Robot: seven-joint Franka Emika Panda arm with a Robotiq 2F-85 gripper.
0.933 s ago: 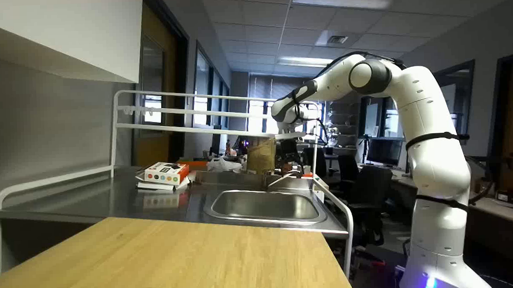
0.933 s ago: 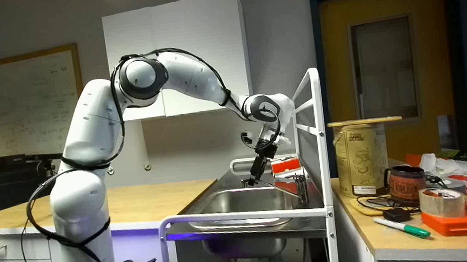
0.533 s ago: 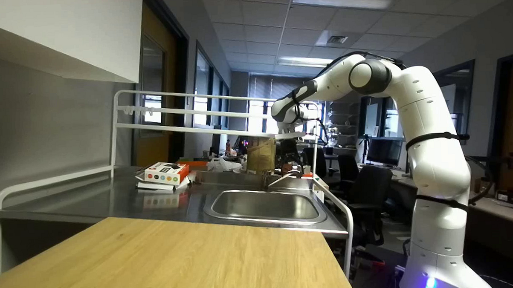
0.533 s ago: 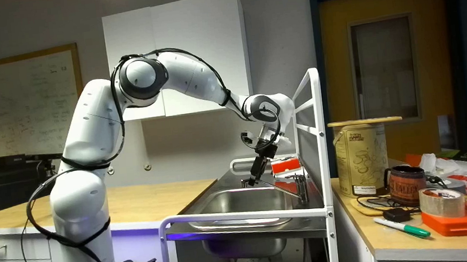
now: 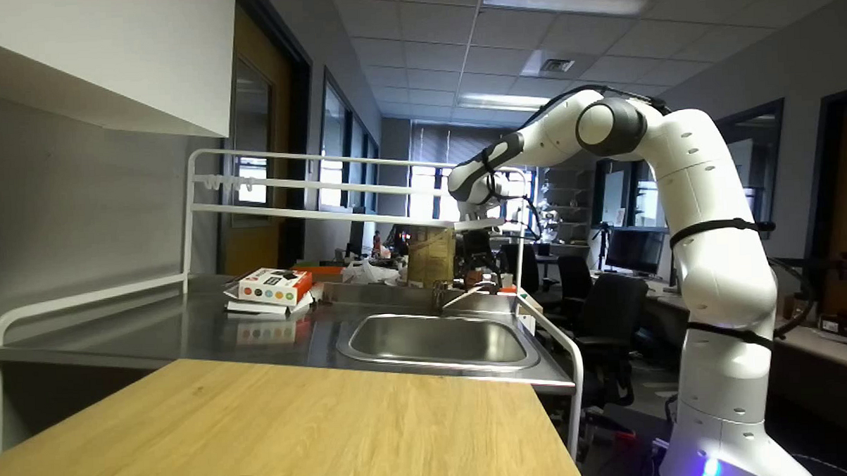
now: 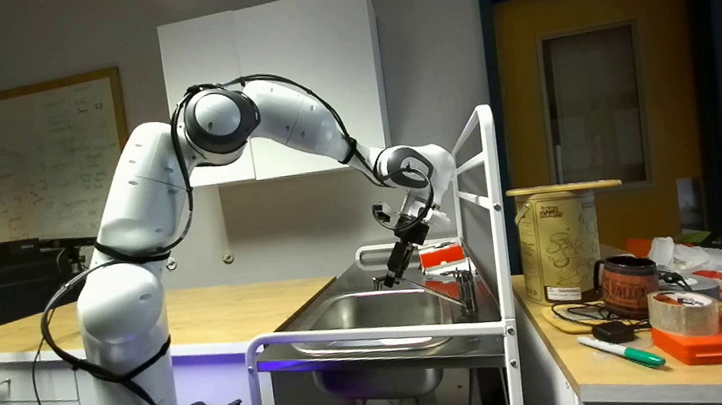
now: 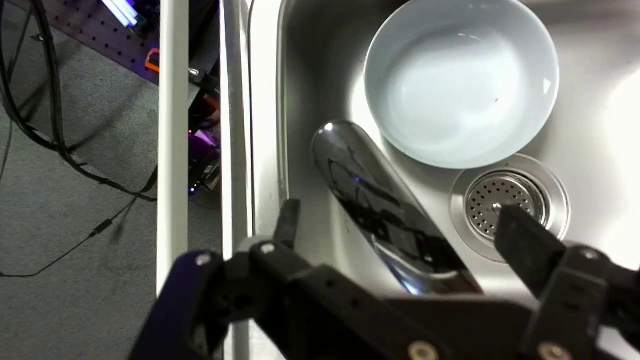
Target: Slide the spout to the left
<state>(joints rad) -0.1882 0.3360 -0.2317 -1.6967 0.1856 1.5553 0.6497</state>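
Observation:
The chrome faucet spout (image 7: 395, 210) runs diagonally over the sink in the wrist view, its rounded end toward the upper left. In an exterior view the spout (image 6: 435, 293) reaches out from the faucet body (image 6: 466, 293) over the sink (image 6: 312, 322); it also shows thinly in an exterior view (image 5: 462, 297). My gripper (image 7: 400, 209) is open, pointing down, with one finger on each side of the spout and a visible gap to both. In both exterior views the gripper (image 6: 394, 277) (image 5: 483, 279) hangs at the spout's free end. The spout's base is hidden in the wrist view.
A white bowl (image 7: 462, 95) and the drain strainer (image 7: 505, 200) lie in the sink. A white rail (image 6: 375, 334) edges the counter, and a tall white rack (image 6: 496, 228) stands close to the wrist. An orange-white box (image 5: 274, 285) lies on the steel counter.

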